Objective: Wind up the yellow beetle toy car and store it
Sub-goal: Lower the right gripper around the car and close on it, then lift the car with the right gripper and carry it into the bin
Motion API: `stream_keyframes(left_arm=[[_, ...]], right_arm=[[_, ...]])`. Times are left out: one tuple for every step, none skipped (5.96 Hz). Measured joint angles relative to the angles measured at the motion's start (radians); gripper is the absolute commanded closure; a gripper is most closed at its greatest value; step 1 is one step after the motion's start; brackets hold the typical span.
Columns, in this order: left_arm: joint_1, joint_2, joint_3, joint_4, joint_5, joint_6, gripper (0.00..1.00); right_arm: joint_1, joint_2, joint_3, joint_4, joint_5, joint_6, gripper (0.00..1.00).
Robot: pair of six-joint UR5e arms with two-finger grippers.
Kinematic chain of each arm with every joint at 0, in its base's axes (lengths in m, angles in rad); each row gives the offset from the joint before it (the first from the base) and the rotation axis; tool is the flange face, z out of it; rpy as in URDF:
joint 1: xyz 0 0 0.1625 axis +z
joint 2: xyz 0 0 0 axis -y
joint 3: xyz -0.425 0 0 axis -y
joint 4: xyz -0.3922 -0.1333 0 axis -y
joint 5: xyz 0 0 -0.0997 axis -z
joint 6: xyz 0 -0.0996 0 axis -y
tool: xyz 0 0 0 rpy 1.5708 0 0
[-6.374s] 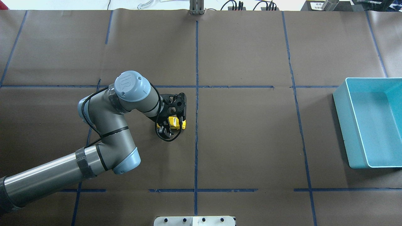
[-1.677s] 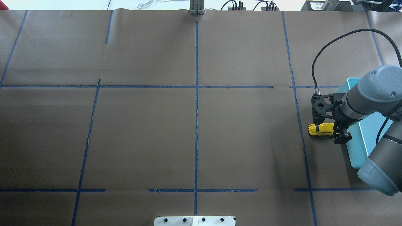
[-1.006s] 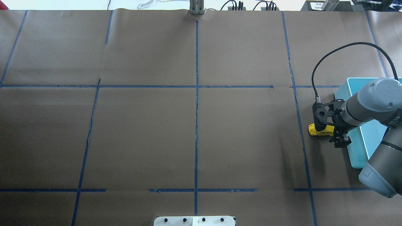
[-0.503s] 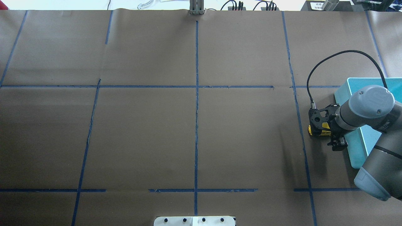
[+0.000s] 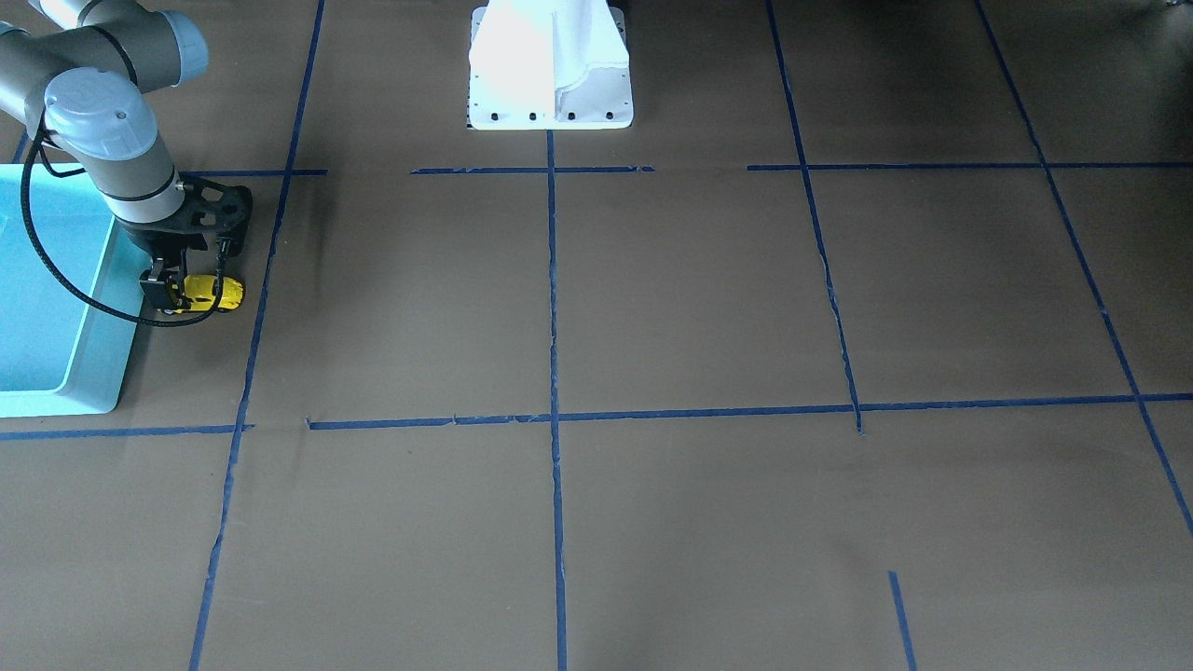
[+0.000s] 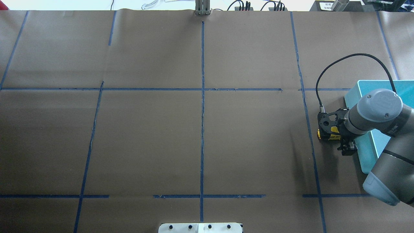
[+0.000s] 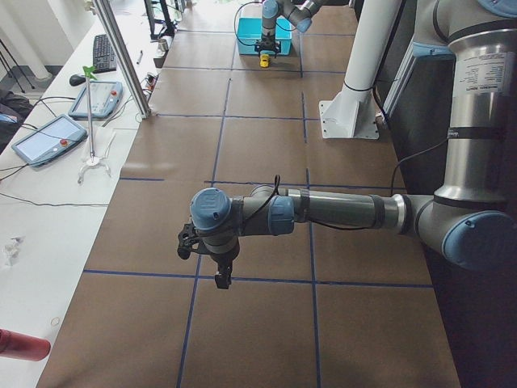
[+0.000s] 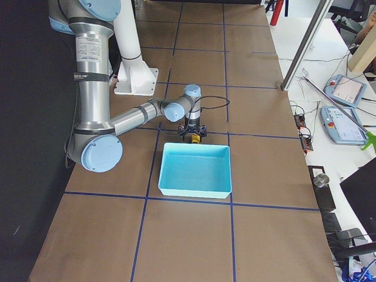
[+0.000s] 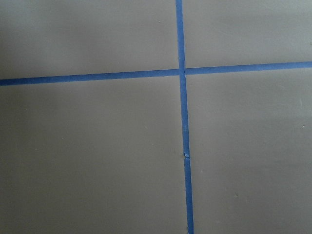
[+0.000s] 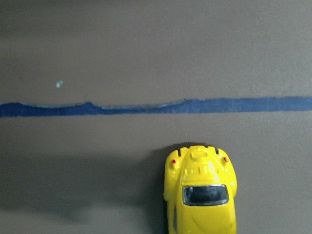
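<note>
The table [image 6: 145, 145] carries the bin [image 6: 372, 84] at its right edge. The toy car [image 6: 325, 136] stands on the table just left of the bin's left wall, outside the bin, lengthwise left to right. A tape line [image 6: 309, 129] running near to far lies just left of the toy car. The right gripper [image 5: 186, 284] is directly over the toy car. The robot base [image 6: 200, 227] sits at the near middle edge. The left gripper [image 7: 220, 279] hangs over the table's left end, well apart from these.
</note>
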Motion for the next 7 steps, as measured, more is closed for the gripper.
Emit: stream_keyframes(left_arm=[[0.000,0.000,0.000,0.000,0.000,0.000,0.00],[0.000,0.000,0.000,0.000,0.000,0.000,0.00],[0.001,0.000,0.001,-0.001,0.000,0.000,0.00],[0.001,-0.001,0.000,-0.001,0.000,-0.001,0.00],[0.001,-0.001,0.000,0.000,0.000,-0.001,0.00],[0.001,-0.001,-0.001,0.000,0.000,-0.001,0.00],[0.001,0.000,-0.001,0.000,0.000,-0.002,0.00]], right_arm=[[0.000,0.012,-0.012,0.000,-0.001,0.001,0.37],[0.000,0.020,-0.017,0.001,-0.001,0.001,0.68],[0.001,0.022,-0.018,0.004,-0.001,0.002,0.86],[0.003,0.023,-0.015,0.008,-0.015,0.002,1.00],[0.006,0.021,0.003,0.009,-0.037,0.002,1.00],[0.016,0.014,0.051,0.006,-0.044,0.002,1.00],[0.033,-0.014,0.140,-0.012,-0.037,0.002,1.00]])
